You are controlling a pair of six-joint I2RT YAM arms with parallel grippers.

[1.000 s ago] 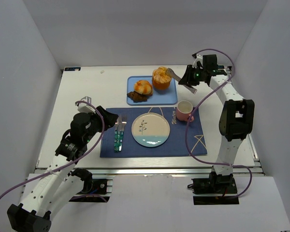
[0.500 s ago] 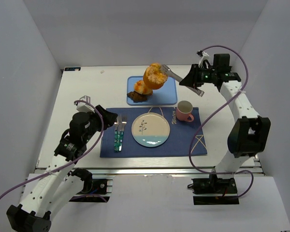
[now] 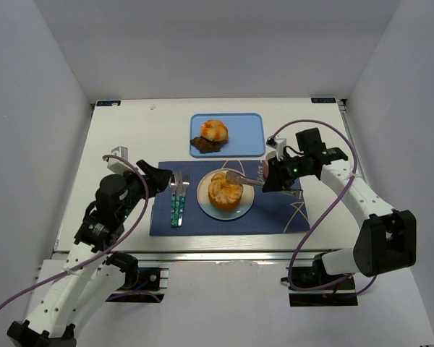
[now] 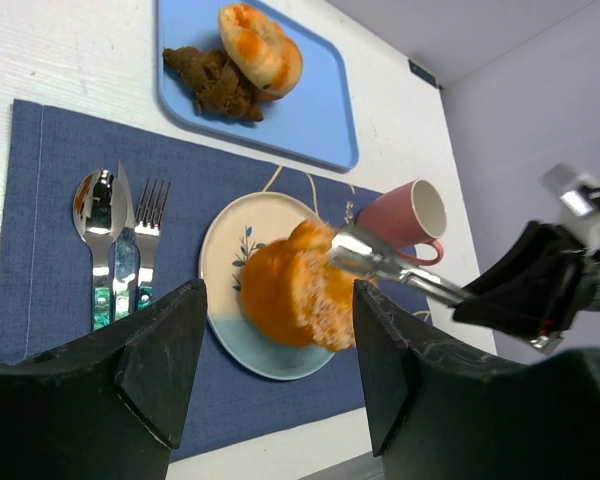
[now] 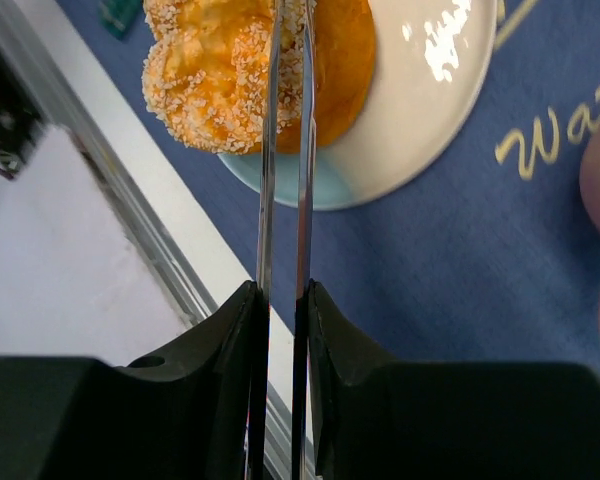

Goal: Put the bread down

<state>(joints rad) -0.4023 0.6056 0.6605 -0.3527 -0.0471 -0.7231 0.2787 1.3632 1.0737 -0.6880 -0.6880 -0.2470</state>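
The sesame bread roll (image 3: 224,191) has come off the blue tray (image 3: 247,134) at the far edge of the table (image 3: 130,137). It now sits on or just over the plate (image 3: 205,192) toward the near edge; I cannot tell whether they touch. It is pinched by tongs (image 3: 243,178), which the right end effector (image 3: 273,181) clamps. The left end effector (image 3: 163,178) gapes wide and holds nothing, beside the cutlery (image 3: 177,199).

So the golden-orange sesame bun (image 3: 224,192) is a round, puffy thing, glossy orange on one side with a pale seedy crust on the other. It's tipped on its side, pinched in the tongs my right pincer (image 3: 230,175) holds, sitting over the middle of the cream round plate with the blue band (image 3: 202,200). Can't tell if it's actually touching the plate.
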